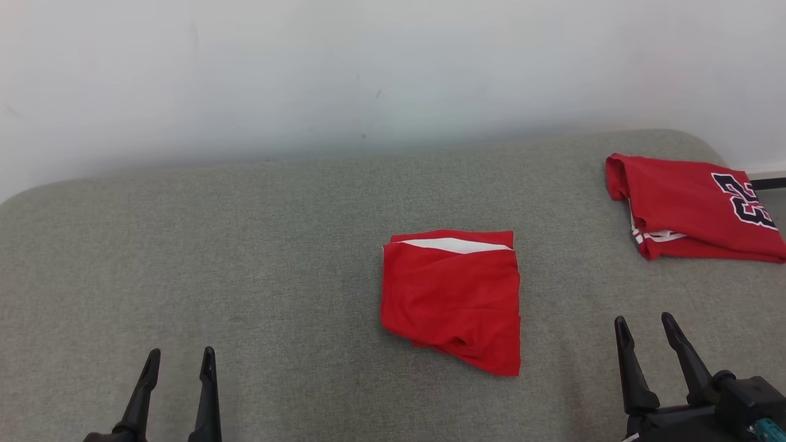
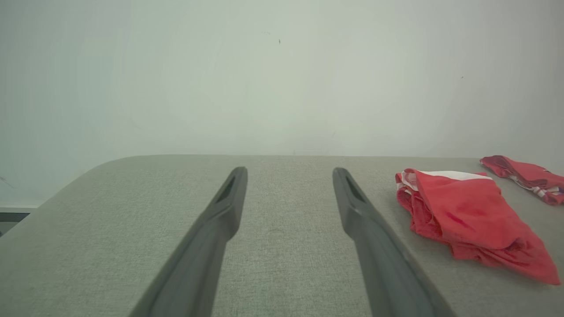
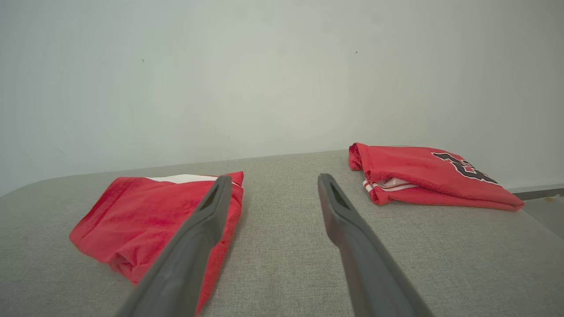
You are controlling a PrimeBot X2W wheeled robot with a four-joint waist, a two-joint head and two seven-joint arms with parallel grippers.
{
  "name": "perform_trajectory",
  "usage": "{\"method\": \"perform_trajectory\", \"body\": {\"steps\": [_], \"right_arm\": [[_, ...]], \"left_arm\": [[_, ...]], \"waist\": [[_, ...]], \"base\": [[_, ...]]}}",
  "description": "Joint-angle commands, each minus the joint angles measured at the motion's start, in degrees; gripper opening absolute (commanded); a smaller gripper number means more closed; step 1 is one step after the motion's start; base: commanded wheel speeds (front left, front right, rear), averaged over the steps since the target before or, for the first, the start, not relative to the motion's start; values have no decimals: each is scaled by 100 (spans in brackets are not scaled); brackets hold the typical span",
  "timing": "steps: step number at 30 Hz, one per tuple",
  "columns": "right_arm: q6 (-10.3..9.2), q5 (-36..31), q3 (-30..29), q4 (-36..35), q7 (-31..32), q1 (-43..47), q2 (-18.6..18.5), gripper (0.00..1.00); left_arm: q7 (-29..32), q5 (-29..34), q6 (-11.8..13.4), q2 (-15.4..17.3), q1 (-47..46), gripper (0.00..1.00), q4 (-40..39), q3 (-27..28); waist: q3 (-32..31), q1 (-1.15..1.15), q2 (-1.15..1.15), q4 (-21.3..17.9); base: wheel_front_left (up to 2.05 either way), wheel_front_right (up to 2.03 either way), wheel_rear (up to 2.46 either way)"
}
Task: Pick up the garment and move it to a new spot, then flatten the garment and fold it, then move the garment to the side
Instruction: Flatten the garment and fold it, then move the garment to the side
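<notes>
A red garment [image 1: 453, 298] with a white band lies folded in a rough square near the middle of the grey cushioned surface [image 1: 245, 258]. The left wrist view has the garment [image 2: 467, 215] at its right, and the right wrist view has it [image 3: 150, 215] at its left, partly behind a finger. My left gripper [image 1: 182, 361] stands open at the lower left, well clear of the cloth. Low on the right, my right gripper [image 1: 645, 325] is open too, beside the garment and holding nothing.
A second red garment [image 1: 694, 209] with dark numerals lies folded at the far right corner of the surface, also seen as the numbered garment [image 3: 427, 176] in the right wrist view. A pale wall [image 1: 368, 73] rises behind. The surface's right edge drops off near a dark strip [image 1: 767, 183].
</notes>
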Motion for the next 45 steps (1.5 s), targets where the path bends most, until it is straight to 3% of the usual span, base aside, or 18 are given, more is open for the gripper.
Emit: {"method": "perform_trajectory", "body": {"steps": [1, 32, 45], "right_arm": [[-1, -45, -41, -18, -2, 94, 24, 100], [0, -21, 227, 140, -2, -102, -23, 100], [-1, 62, 773, 1463, 263, -1499, -185, 100]], "left_arm": [[1, 34, 13, 10, 98, 100, -58, 31], [1, -117, 94, 7, 88, 100, -109, -101], [2, -176, 78, 8, -179, 100, -32, -231]], "waist": [[-15, 1, 0, 35], [88, 1, 0, 176], [420, 1, 0, 470]], "base": [[0, 0, 0], [0, 0, 0], [0, 0, 0]]}}
